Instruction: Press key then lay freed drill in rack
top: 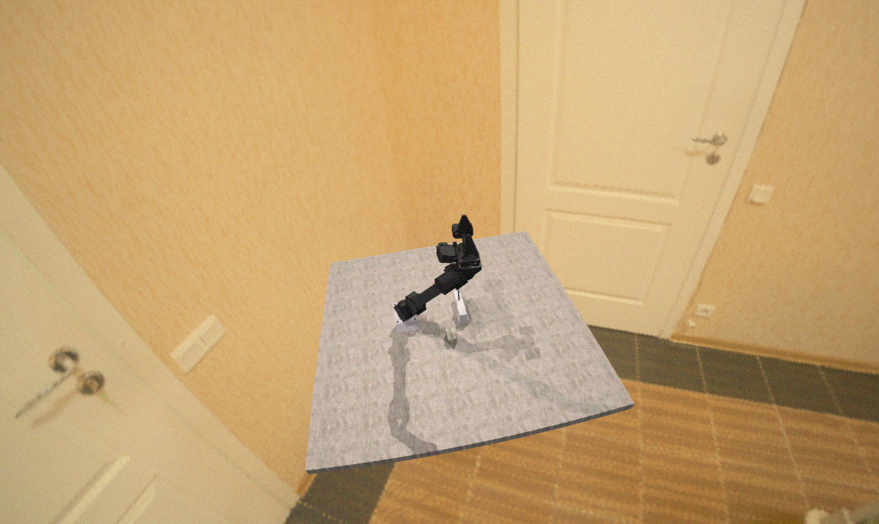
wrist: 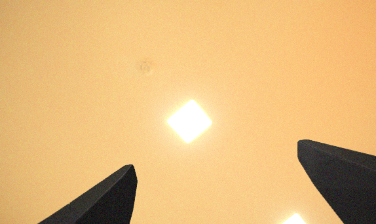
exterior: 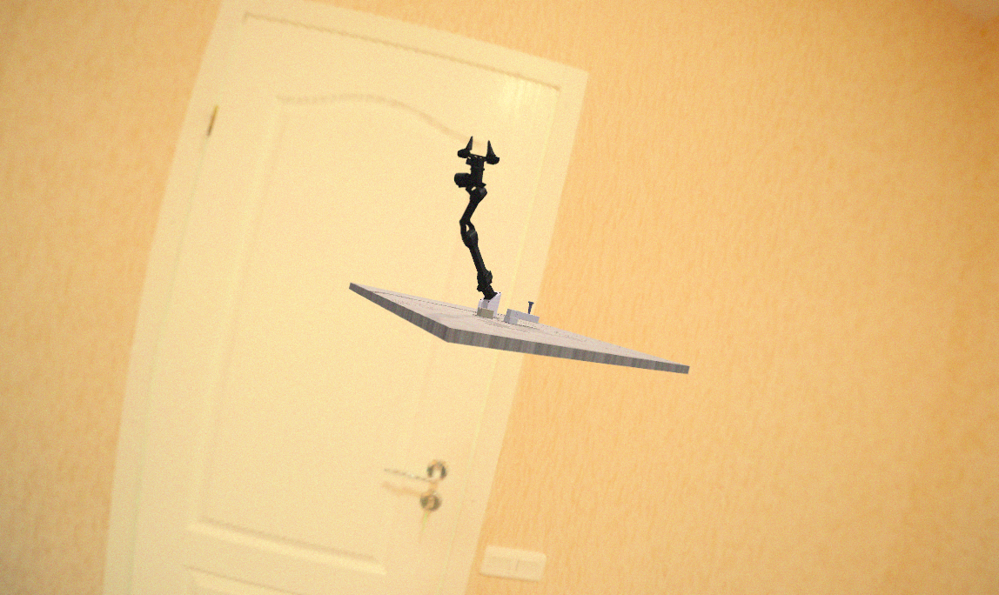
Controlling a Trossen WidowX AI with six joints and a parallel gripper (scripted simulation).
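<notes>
My gripper (top: 464,224) (exterior: 479,139) (wrist: 216,157) is open and empty, fingers wide apart and pointing up, high above the table. A pale block (top: 462,315) (exterior: 520,318) lies on the table near the arm's base. A small dark blue drill (exterior: 530,307) stands upright at this block in the exterior view. A small beige-grey piece (top: 451,335) (exterior: 485,313) stands near the block. These things are too small to tell which part is the key and which is the rack. None of them shows in the wrist view.
The black arm rises from its white base (top: 406,322) (exterior: 491,303) on the grey table (top: 468,404) (exterior: 562,346). The arm leans over the area beside the pale block in the top view. The wrist view shows a plain surface with bright square lights.
</notes>
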